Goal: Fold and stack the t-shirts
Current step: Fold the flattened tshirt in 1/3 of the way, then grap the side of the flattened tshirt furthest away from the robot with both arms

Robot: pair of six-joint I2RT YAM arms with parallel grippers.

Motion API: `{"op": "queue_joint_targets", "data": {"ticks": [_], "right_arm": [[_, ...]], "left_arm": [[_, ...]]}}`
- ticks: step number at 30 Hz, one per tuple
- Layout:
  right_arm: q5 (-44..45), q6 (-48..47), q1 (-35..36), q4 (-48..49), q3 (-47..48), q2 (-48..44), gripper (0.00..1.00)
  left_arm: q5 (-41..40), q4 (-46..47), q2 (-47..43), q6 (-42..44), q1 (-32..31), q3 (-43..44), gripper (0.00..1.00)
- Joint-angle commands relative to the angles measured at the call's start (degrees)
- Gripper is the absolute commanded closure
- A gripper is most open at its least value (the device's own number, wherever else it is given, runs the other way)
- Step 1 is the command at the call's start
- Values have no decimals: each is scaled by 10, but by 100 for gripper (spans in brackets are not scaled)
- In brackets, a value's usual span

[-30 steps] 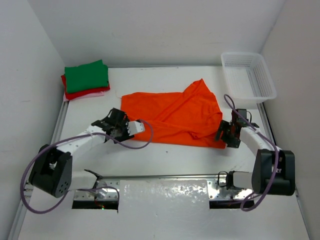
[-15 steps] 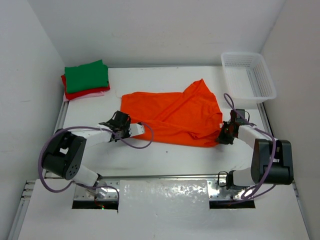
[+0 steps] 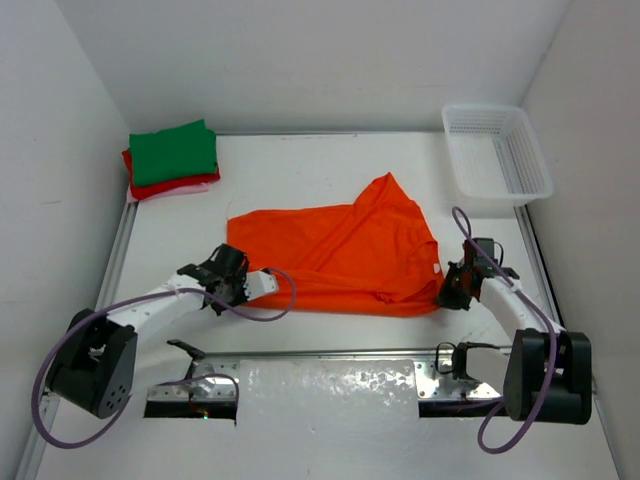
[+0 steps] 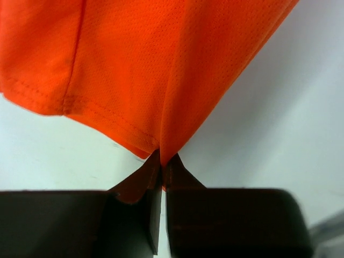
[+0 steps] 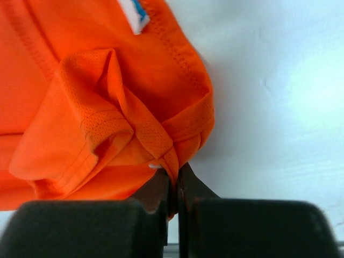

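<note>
One orange t-shirt (image 3: 345, 255) lies spread and rumpled in the middle of the white surface (image 3: 300, 170). The left tool (image 4: 162, 164) is pinched tight on its near left hem. The right tool (image 5: 173, 177) is pinched tight on a bunched fold at its near right edge. From above, the wrists hide both grips. In the far left corner, a folded green t-shirt (image 3: 175, 150) covers a red t-shirt (image 3: 172, 187), leaving only its edge visible. A white basket (image 3: 500, 150) stands far right.
</note>
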Motion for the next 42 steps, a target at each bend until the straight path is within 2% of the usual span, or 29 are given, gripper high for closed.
{"op": "queue_joint_targets", "data": {"ticks": [1, 2, 4, 5, 6, 8, 9, 10, 11, 12, 13, 14, 15, 17, 19, 21, 23, 25, 26, 29, 31, 35, 42], "right_arm": [[1, 0, -2, -25, -20, -9, 94], [1, -1, -2, -31, -23, -13, 84], [1, -1, -2, -44, -20, -27, 49], [3, -3, -2, -50, -13, -34, 45], [7, -7, -2, -59, -1, -41, 44], [27, -32, -2, -85, 62, -55, 42], [36, -44, -1, -94, 123, -55, 43], [39, -67, -1, -110, 159, -46, 48], [35, -77, 1, -115, 191, -36, 55], [30, -86, 5, -119, 257, -24, 63], [21, -99, 8, -121, 289, 4, 76], [19, -105, 14, -121, 318, 23, 79], [18, -110, 25, -123, 375, 42, 80], [18, -119, 37, -124, 430, 113, 79], [18, -123, 46, -120, 510, 167, 74], [16, -127, 64, -115, 585, 257, 62], [16, -127, 78, -118, 674, 358, 55], [18, -122, 83, -133, 737, 430, 52], [20, -118, 84, -149, 804, 501, 50], [19, -104, 85, -157, 923, 621, 49], [7, -96, 87, -146, 978, 668, 48], [-4, -78, 94, -82, 1009, 759, 46], [-4, -83, 110, -57, 996, 805, 47]], "left_arm": [[12, -58, -15, -39, -8, -4, 92], [8, -59, -16, -44, -8, -4, 65], [4, -72, -14, -43, -8, 7, 17], [-3, -82, -12, -36, -8, 16, 1], [-13, -91, -12, -35, -6, 29, 1], [-28, -96, -26, -24, 39, 88, 1], [-8, -94, -30, -19, 75, 120, 0], [61, -87, -19, -27, 156, 197, 1], [83, -85, -4, -41, 183, 234, 14], [92, -80, 17, -63, 199, 268, 35], [102, -82, 69, -109, 210, 327, 78], [112, -87, 97, -127, 211, 354, 92], [121, -95, 125, -145, 214, 380, 100], [137, -101, 203, -186, 215, 439, 100], [143, -93, 270, -222, 221, 482, 87], [146, -75, 325, -242, 226, 514, 76], [145, -79, 364, -250, 225, 542, 72], [136, -89, 422, -265, 228, 588, 66], [134, -97, 451, -270, 229, 611, 62], [150, -99, 479, -283, 247, 630, 55], [156, -94, 483, -288, 251, 630, 53], [200, -103, 502, -288, 256, 624, 51], [228, -82, 517, -303, 256, 592, 51]]}}
